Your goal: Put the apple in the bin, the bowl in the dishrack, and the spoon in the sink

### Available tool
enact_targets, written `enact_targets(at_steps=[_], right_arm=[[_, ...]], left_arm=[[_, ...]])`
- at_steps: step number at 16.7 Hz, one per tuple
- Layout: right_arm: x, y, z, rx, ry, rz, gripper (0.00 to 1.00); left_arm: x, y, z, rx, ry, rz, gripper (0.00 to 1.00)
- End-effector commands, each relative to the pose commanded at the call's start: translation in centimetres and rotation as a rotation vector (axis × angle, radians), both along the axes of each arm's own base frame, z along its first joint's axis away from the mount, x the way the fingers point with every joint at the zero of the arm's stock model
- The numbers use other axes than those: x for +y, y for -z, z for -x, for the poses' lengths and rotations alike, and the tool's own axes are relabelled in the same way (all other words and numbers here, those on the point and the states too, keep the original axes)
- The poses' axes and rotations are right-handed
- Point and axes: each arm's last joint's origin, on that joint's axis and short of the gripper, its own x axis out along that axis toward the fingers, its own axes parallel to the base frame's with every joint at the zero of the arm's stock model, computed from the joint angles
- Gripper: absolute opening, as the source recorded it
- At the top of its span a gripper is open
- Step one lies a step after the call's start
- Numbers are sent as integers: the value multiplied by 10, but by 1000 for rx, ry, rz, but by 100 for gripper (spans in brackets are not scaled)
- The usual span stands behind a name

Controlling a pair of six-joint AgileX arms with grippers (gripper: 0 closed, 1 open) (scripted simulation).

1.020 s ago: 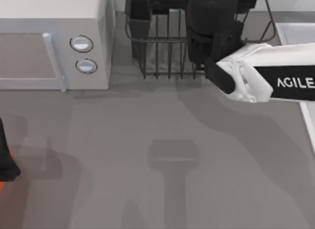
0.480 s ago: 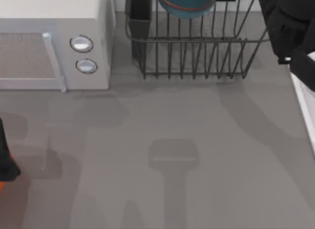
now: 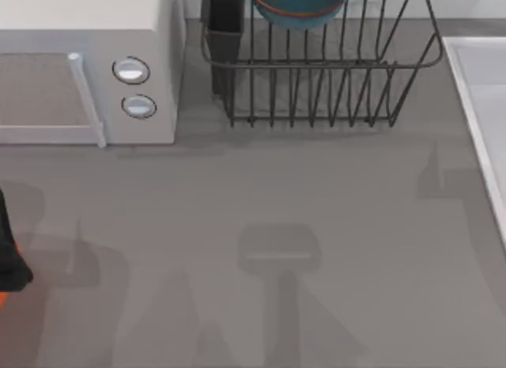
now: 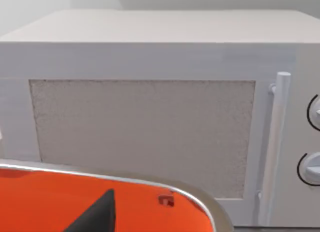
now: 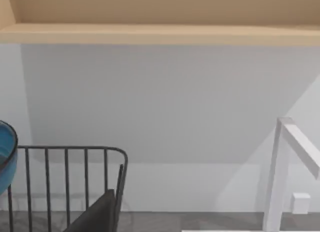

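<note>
The blue bowl (image 3: pixel 299 8) rests inside the dark wire dishrack (image 3: pixel 316 91) at the back of the table; its edge (image 5: pixel 5 152) and the rack's corner (image 5: pixel 70 182) also show in the right wrist view. A dark tip of my right gripper (image 5: pixel 100 214) hangs near that corner. The sink (image 3: pixel 474 91) lies along the right edge. The orange bin (image 4: pixel 50 202) sits just under my left gripper (image 4: pixel 97 217), in front of the microwave. A small red spot (image 4: pixel 166 200) marks the orange surface; I cannot tell what it is. The spoon is out of view.
A white microwave (image 3: pixel 79 36) with two knobs (image 3: pixel 131 70) stands at the back left, its door and handle (image 4: pixel 275 142) close to the left wrist. A black utensil cup (image 3: pixel 225 20) sits in the rack's corner. My left arm (image 3: pixel 9 249) sits at the left edge.
My right arm has pulled away from over the dishrack, gone right and left the top view. The bowl now shows in the rack. The left arm has not moved.
</note>
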Motion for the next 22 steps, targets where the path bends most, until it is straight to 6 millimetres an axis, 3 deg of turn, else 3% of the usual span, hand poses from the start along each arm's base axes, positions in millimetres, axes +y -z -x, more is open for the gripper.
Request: enact_targets(at_steps=[4,7,10,18,22], right_arm=[[-25,57,51,2,-7,2,100],[-32,95,64,18,-12,-4,100],[-35,117,67,29,-16,-11,100],[-36,119,67,46,-15,0,100],[-39,108,63,221,5,143,100]], left_arm=[[0,0,0,0,0,0,100],[0,0,0,0,0,0,100],[0,0,0,0,0,0,100],[0,0,0,0,0,0,100],[0,0,0,0,0,0,100]])
